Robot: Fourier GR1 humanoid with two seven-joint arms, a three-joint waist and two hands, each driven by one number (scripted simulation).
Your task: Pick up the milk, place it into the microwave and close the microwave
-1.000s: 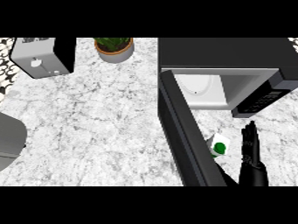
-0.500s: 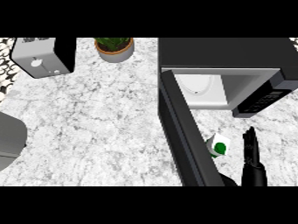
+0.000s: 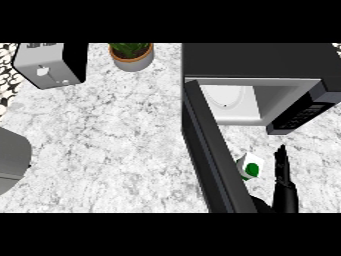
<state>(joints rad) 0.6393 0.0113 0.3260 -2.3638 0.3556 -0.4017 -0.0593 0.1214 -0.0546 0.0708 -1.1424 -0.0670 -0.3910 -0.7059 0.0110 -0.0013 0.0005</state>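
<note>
Tabletop: grey-white marble, seen from steeply above.
Microwave: black, at the upper right, its white inside showing.
Microwave door: swung open, running from the oven's left front corner down to the lower edge.
Milk: small white carton with a green round mark, on the tabletop in front of the microwave, just right of the open door.
Right hand: black, coming up from the lower edge, fingers straight and pointing upward, just right of the milk and holding nothing.
Toaster: upper left.
Potted plant: top centre.
</note>
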